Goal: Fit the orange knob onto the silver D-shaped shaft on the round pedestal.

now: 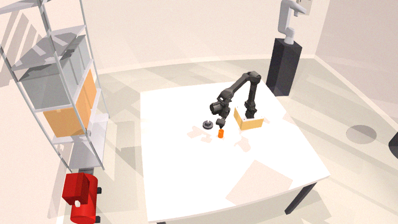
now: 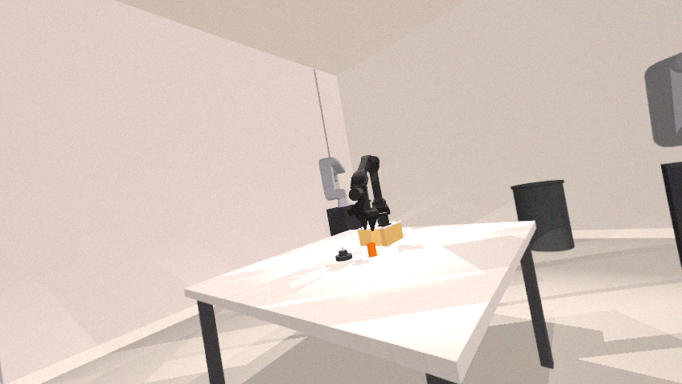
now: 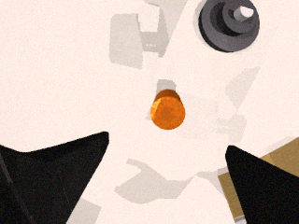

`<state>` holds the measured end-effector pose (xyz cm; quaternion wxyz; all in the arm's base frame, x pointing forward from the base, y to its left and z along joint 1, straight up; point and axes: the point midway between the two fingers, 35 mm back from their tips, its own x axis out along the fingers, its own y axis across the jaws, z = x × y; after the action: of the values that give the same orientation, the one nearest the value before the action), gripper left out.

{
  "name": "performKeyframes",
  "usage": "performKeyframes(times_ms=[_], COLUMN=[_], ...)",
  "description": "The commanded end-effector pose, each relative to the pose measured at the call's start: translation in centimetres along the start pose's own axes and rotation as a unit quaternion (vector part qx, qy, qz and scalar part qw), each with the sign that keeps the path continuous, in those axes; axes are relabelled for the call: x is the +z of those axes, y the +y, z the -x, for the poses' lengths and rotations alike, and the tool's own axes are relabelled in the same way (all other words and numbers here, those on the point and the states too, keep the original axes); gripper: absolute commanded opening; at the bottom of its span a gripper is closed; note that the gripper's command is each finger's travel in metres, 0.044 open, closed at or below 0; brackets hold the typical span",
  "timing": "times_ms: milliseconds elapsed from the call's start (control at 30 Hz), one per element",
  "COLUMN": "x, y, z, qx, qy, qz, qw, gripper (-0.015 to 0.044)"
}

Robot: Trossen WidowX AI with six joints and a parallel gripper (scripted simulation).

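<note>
The orange knob (image 1: 220, 133) (image 2: 371, 249) (image 3: 168, 113) stands upright on the table, its hole hidden underneath. The dark round pedestal (image 1: 207, 126) (image 2: 343, 257) (image 3: 225, 46) stands a short way from it, to its left in the top and exterior views and at the upper right in the wrist view. The silver shaft (image 1: 208, 121) (image 3: 244, 13) sticks up bare from its middle; its flat side cannot be made out clearly. My gripper (image 1: 221, 126) (image 2: 367, 229) (image 3: 167, 145) is open and empty above the table. In the wrist view the knob shows between and beyond the fingertips, touching neither.
A yellow-tan box (image 1: 252, 123) (image 2: 392, 234) (image 3: 285, 161) stands at the arm's base, behind the knob and to its right in the top view. It shows behind the right finger in the wrist view. The white table (image 1: 167, 180) (image 2: 381, 310) carries patches of shadow.
</note>
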<state>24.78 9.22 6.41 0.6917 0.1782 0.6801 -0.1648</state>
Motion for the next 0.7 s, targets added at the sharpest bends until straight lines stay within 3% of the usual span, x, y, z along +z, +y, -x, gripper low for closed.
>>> performKeyframes(times_ms=[0,233,367,667], x=[0.1,0.2,0.2,0.2], y=[0.0,-0.1,-0.1,-0.1], z=[0.0,0.0,-3.1,-5.0], qx=[-0.001,-0.001,-0.001,-0.001], qy=[-0.003,-0.003,-0.003,-0.003], qz=[-0.133,-0.133,-0.133,-0.133], qw=[0.991,0.991,0.991,0.991], gripper=[0.044,0.044,0.044,0.044])
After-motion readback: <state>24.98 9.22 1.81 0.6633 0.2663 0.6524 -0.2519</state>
